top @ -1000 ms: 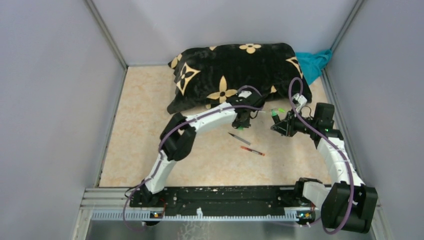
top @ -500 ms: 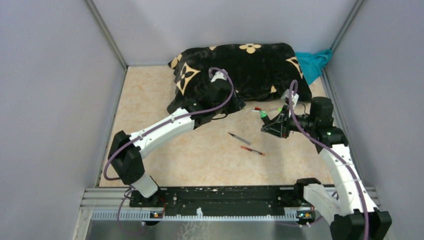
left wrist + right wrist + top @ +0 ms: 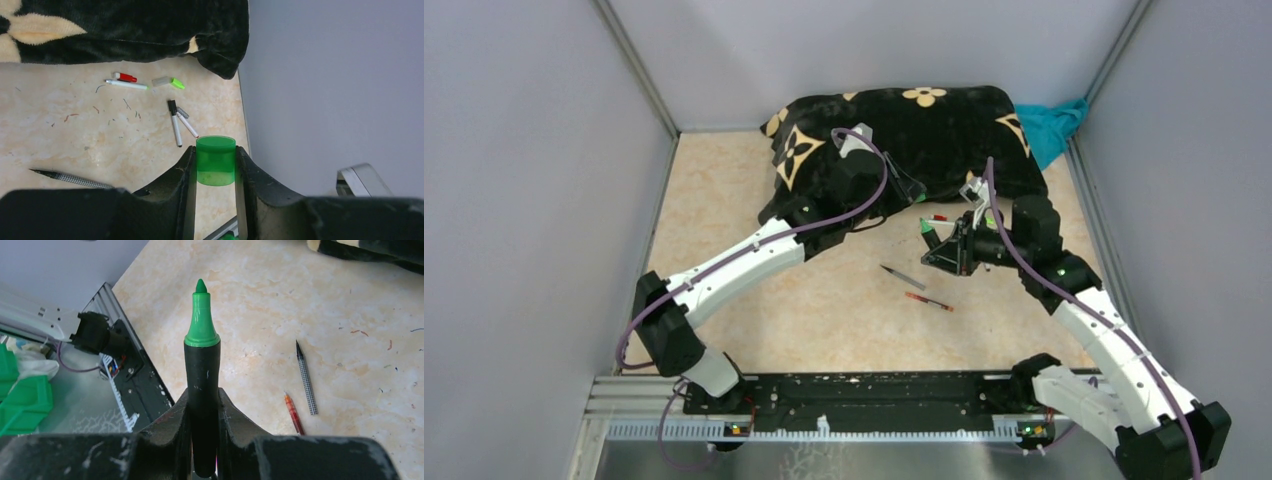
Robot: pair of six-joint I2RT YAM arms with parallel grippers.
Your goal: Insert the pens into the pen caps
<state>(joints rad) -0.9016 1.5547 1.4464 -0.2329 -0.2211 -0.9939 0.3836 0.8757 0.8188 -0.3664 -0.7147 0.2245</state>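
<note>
Your right gripper [image 3: 936, 243] is sitting further left than half a second ago, carrying the black marker [image 3: 931, 234] toward the middle of the table [image 3: 724, 250], while your left gripper [image 3: 914, 192] is hovering at the front edge of the black flowered cushion [image 3: 904, 125], lifted much higher than before. From above, you are seeing the marker's green tip pointing up and left, with the two grippers near each other but apart. A grey pen [image 3: 902, 277] and a red pen [image 3: 928, 301] are lying near each other on the table just in front of the right gripper, and a red cap [image 3: 938, 217] is resting close to the cushion. Through the left wrist camera, you are watching the fingers [image 3: 187, 170] clamping a green cap [image 3: 215, 159] between them, its round end facing away from the lens. A white pen [image 3: 126, 85] and two shorter pens are lying on the table beyond it. Through the right wrist camera, the right gripper is squeezing the marker's black barrel, with the green tip sticking out past the fingertips. The grey and red pens are lying on the table to its right.
</note>
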